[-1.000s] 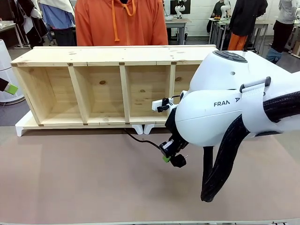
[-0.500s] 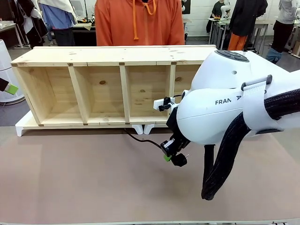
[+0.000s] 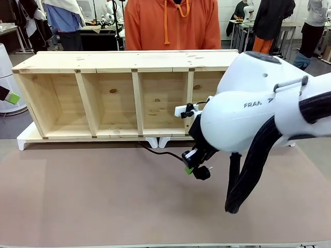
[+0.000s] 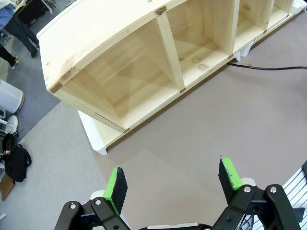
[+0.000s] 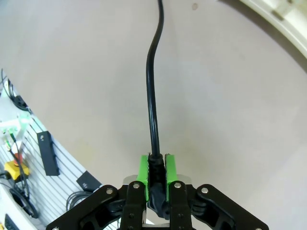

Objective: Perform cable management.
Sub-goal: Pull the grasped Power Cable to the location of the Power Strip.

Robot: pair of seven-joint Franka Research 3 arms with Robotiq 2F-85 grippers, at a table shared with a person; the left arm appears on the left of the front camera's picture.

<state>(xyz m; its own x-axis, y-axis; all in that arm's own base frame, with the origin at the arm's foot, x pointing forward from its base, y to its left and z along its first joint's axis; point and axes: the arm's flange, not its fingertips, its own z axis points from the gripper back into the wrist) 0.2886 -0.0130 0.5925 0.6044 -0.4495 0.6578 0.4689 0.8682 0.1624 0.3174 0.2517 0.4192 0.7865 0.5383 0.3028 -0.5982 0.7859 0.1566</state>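
Front view count: one cable [image 3: 160, 153], one wooden shelf [image 3: 129, 62] with four compartments, two tools, one person [image 3: 173, 23] right behind the shelf. Clamped at plug end [image 3: 201, 173] in closed jaws of right tool [image 3: 192, 168], over counter [image 3: 93, 196] just before shelf; trailing back to shelf base. Spread wide and empty: left tool [image 4: 173, 179], near shelf's left end. Partly masked by right arm [image 3: 248, 113]: fourth compartment.
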